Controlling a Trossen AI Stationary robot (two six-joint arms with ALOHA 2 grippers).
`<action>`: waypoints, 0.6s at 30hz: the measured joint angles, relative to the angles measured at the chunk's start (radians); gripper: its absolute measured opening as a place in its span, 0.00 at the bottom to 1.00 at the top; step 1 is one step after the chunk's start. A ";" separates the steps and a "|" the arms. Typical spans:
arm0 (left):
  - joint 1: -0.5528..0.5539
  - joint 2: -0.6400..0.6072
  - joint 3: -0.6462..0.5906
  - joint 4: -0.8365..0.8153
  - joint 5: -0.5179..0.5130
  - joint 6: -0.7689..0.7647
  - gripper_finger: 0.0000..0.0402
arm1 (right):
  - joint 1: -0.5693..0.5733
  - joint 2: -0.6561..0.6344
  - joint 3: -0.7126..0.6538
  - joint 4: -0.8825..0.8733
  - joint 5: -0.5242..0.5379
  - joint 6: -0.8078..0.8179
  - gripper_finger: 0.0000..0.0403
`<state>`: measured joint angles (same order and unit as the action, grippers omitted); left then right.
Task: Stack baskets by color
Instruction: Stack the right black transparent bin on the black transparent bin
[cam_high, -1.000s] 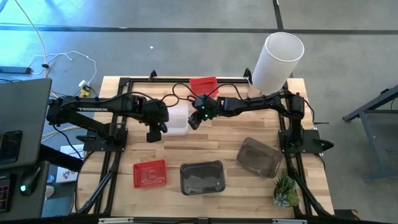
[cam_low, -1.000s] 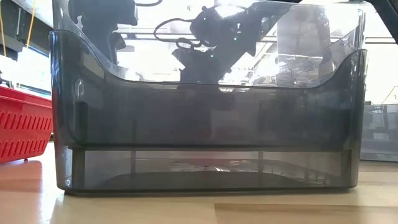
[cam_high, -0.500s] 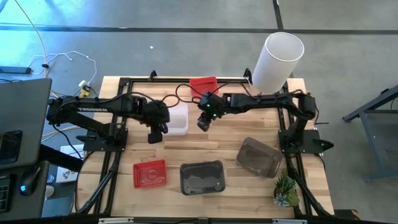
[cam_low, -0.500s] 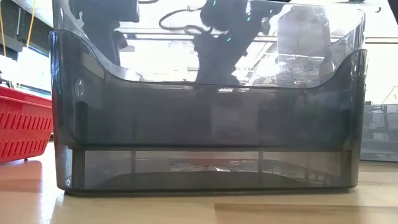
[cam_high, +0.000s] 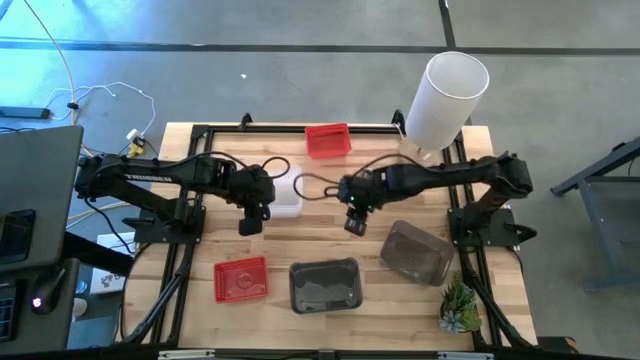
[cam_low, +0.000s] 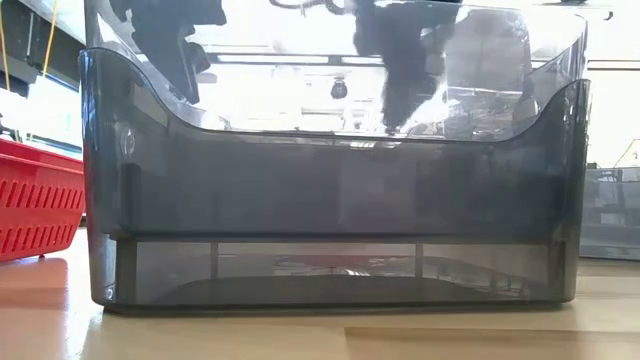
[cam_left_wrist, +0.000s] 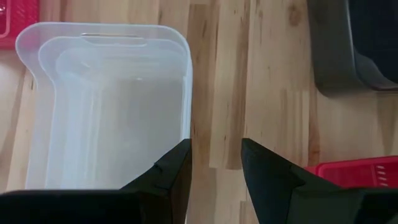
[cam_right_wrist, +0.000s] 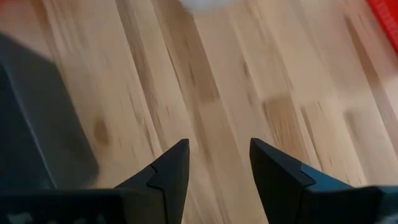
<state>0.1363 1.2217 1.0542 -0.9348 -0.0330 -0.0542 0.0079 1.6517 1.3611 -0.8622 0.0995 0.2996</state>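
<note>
Nearest the front edge, the dark grey basket stack (cam_high: 325, 285) sits at six o'clock, a red basket (cam_high: 241, 278) at seven, another grey basket (cam_high: 416, 251) at four. My right gripper (cam_high: 356, 222) has swung off the clear basket stack (cam_high: 287, 195), now mid-table, fingers apart and empty. So clear looks done; grey probably next. My left gripper (cam_high: 249, 220) waits, open, beside the clear stack. Farthest, a red basket (cam_high: 327, 140) at twelve.

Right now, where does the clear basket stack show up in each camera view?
High view: clear basket stack mid-table, beside the left gripper.
Low view: not identifiable; the smoky grey basket fills the frame.
Left wrist view: fills the left half, beyond the fingers.
Right wrist view: only a pale blur at the edge; uncertain.
Shared landmark: front red basket.
</note>
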 joint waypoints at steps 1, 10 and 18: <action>-0.001 0.000 0.000 -0.001 0.000 -0.006 0.31 | 0.011 -0.001 -0.001 -0.036 0.011 0.009 0.39; -0.002 0.000 0.000 -0.001 -0.003 -0.021 0.31 | 0.104 -0.002 -0.001 -0.227 0.135 0.088 0.39; -0.002 0.000 0.000 -0.002 -0.004 -0.024 0.31 | 0.184 -0.002 -0.001 -0.522 0.317 0.261 0.39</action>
<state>0.1345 1.2217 1.0542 -0.9367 -0.0368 -0.0777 0.1916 1.6493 1.3602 -1.3843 0.4166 0.5610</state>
